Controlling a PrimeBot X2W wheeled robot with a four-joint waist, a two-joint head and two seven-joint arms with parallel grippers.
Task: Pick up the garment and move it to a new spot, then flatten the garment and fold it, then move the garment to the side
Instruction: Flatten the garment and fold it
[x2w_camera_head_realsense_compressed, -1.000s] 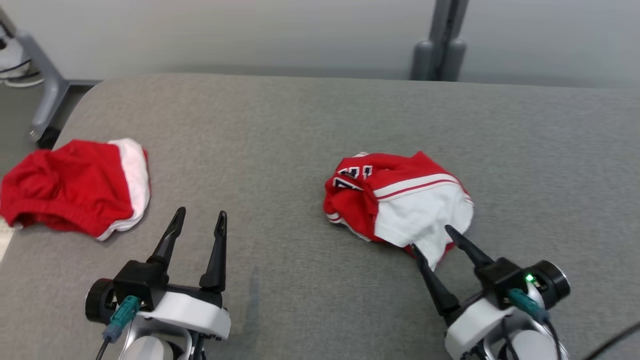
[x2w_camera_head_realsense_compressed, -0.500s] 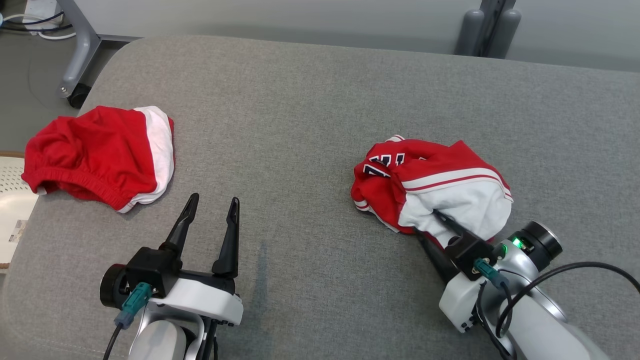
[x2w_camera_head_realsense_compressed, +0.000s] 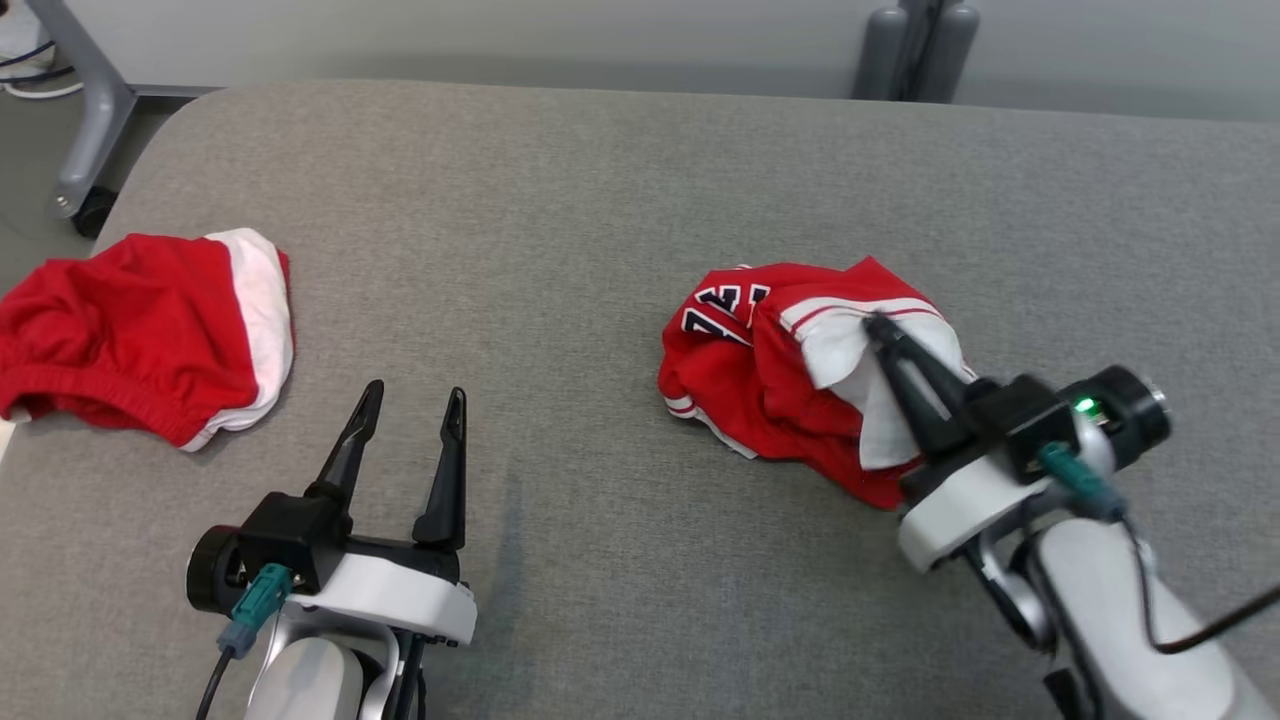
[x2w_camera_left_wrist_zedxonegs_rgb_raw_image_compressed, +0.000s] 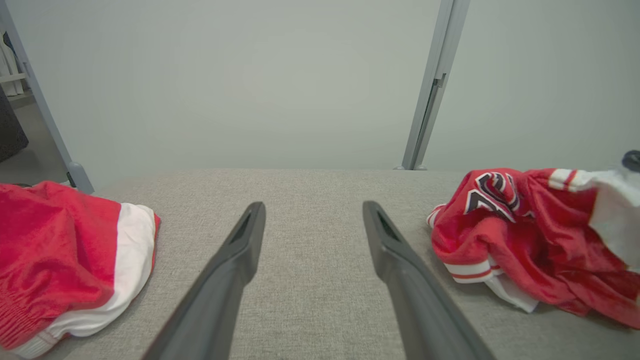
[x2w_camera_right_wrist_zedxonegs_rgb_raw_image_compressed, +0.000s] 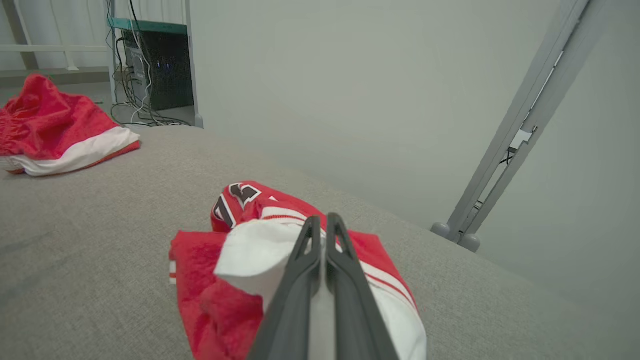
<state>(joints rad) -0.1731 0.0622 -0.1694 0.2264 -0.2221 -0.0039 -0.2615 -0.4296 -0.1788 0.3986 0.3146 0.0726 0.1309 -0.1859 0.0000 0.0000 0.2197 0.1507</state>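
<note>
Red-and-white garment (x2w_camera_head_realsense_compressed: 770, 420) pinched in my right gripper (x2w_camera_head_realsense_compressed: 873, 323), right of centre on the grey padded surface (x2w_camera_head_realsense_compressed: 600, 200).
In the right wrist view I see the two dark fingers (x2w_camera_right_wrist_zedxonegs_rgb_raw_image_compressed: 295, 285) pressed together on the garment's white fold, with red cloth bunched below and to the left of them. My left gripper (x2w_camera_head_realsense_compressed: 415, 392) sits at lower left with its fingers spread wide, well apart from the garment. Dark numerals (x2w_camera_head_realsense_compressed: 722, 305) edged in white show on the crumpled upper-left part, but creases hide too much for me to read them. A second red and white cloth (x2w_camera_head_realsense_compressed: 130, 330) lies at far left.
</note>
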